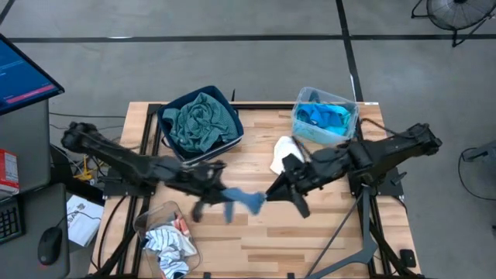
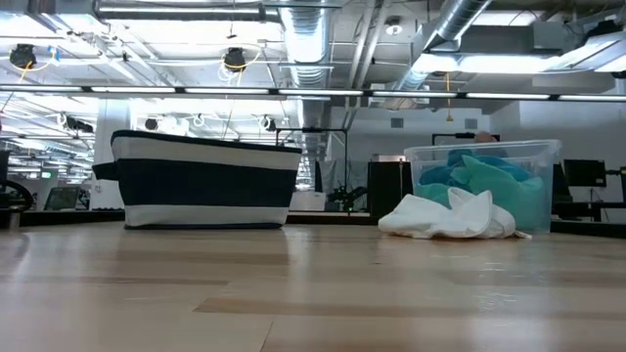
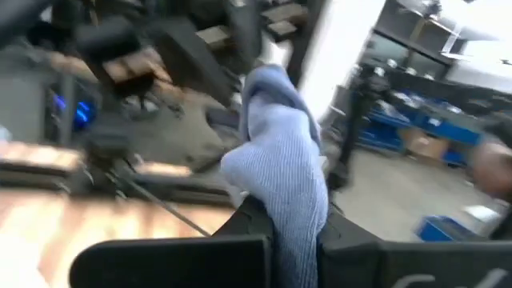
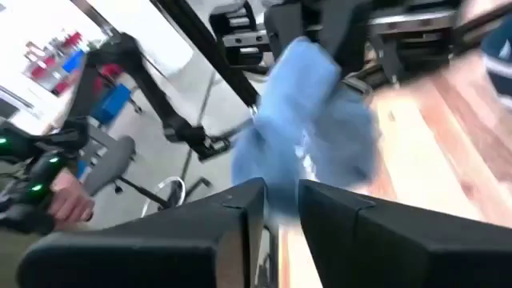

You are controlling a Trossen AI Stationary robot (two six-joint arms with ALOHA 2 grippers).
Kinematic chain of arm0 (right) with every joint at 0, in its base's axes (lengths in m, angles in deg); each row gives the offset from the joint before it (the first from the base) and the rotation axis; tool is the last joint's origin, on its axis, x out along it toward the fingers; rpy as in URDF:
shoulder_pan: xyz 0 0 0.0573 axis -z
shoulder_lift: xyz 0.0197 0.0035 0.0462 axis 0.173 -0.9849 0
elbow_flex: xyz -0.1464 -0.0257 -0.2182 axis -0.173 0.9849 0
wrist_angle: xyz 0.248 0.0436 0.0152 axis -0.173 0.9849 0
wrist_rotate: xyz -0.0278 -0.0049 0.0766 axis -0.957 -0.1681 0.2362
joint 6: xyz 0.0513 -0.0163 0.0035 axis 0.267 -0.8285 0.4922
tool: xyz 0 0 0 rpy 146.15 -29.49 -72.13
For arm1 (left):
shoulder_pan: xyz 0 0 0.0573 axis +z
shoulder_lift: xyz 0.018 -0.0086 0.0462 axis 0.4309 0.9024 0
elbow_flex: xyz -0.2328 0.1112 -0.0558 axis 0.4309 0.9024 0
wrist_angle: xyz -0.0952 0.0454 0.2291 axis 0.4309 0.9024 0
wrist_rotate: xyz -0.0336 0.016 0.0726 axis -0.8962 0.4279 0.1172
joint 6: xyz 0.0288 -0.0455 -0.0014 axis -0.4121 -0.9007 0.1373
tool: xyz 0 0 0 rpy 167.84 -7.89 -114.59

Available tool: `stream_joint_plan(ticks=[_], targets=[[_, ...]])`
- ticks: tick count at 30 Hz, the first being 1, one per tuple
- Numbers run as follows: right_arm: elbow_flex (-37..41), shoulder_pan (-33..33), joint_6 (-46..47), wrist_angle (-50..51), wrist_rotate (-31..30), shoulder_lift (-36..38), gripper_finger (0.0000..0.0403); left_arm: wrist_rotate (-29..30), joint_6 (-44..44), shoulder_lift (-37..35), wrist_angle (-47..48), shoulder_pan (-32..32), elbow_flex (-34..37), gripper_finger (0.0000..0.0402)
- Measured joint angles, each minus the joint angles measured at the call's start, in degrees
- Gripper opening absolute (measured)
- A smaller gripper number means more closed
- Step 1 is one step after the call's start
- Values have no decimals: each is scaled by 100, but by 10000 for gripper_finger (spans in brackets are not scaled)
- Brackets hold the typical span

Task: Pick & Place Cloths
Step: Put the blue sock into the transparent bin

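Observation:
A light-blue ribbed cloth [image 1: 245,199] hangs clear above the table's middle, between my two grippers. My left gripper [image 1: 219,191] comes from the left and is shut on it [image 3: 280,160]. My right gripper [image 1: 273,191] comes from the right and has the same cloth [image 4: 312,120] between its narrowly parted fingers. A teal-green shirt [image 1: 200,120] lies in the dark blue bin [image 1: 232,139]. Blue and turquoise tops [image 1: 322,116] fill a clear tub [image 1: 350,105]. A white cloth [image 1: 284,152] lies on the table. The low view shows neither gripper. My left gripper pinches one end of the blue cloth [image 3: 290,216] between its two fingers, coming level from the table's left. The cloth is bunched, and its free part stands out past the fingertips, clear of the table. My right gripper has the cloth's other end [image 4: 280,210] in the narrow gap between its fingers [image 4: 240,210], slanting down from the table's right. The cloth bulges out beyond the fingertips and is clear of the table. Blur hides how many layers it has.
Another clear tub [image 1: 147,221] with mixed cloths lies at the near left corner. The striped bin [image 2: 205,181] and the tub [image 2: 484,176] stand along the far edge, with the white cloth [image 2: 450,215] in front of the tub. Bare wood shows near the front edge.

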Motion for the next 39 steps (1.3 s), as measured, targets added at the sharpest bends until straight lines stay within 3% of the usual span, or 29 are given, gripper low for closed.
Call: stream_joint_plan(ticks=[9,14,19,24,29,33,39], targets=[[0,-133,-133,185,-6,532,102,65,-1962,-1578,3054,-1636,0,0],[-1,-128,-139,376,-25,555,102,857,-2842,-1734,4262,-2691,2,0],[0,-128,-147,539,-160,410,102,1341,-3689,-1377,5870,-3304,6,0],[0,-128,-146,687,-169,237,102,662,-4026,-623,6802,-3553,6,0],[7,-76,-146,1060,-372,28,102,306,-4015,218,6972,-3562,6,2],[9,-7,-26,2104,-1087,-233,102,77,-4017,773,6973,-3562,8,15],[13,208,612,3918,-1923,-931,113,-561,-4115,1041,6961,-3559,7,82]])
